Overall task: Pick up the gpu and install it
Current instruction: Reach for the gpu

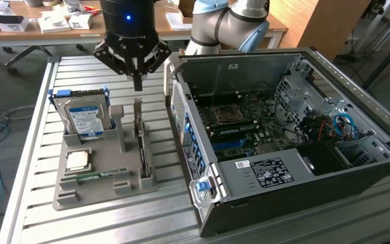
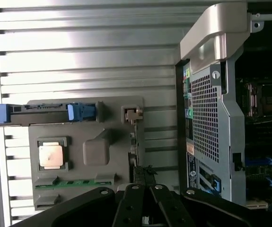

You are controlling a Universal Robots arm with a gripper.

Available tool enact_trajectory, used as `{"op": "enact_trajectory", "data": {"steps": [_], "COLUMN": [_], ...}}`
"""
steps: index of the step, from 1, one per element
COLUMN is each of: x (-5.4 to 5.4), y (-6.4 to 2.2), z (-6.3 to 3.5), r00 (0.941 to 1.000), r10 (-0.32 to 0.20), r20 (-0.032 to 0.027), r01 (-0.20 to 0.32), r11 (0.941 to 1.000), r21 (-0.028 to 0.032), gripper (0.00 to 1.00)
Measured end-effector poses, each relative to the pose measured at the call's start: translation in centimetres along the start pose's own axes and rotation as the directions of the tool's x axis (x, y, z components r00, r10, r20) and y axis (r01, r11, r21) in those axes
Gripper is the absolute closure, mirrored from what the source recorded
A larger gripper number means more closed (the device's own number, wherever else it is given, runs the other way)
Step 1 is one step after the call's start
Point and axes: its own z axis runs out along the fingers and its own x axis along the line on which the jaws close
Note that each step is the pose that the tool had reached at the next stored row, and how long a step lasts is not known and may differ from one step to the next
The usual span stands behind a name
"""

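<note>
With the tool (image 1: 138, 84) closed and empty above the gpu (image 1: 139, 133), upright in the grey holder (image 1: 93, 192) on the exterior view's left of the computer case (image 1: 303, 203), I judged pick-up unstarted, needing the tool opened astride the card.

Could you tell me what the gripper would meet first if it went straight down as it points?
Probably the gpu, standing on edge in the holder directly under the gripper, though depth is uncertain.
</note>
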Motion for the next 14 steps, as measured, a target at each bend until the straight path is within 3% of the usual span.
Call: {"op": "enact_trajectory", "data": {"steps": [14], "x": [0.2], "y": [-3.0], "z": [-0.12], "r00": [1.0], "r10": [0.0], "r20": [0.0], "r01": [0.0], "r11": [1.0], "r21": [0.0], "gripper": [0.89]}}
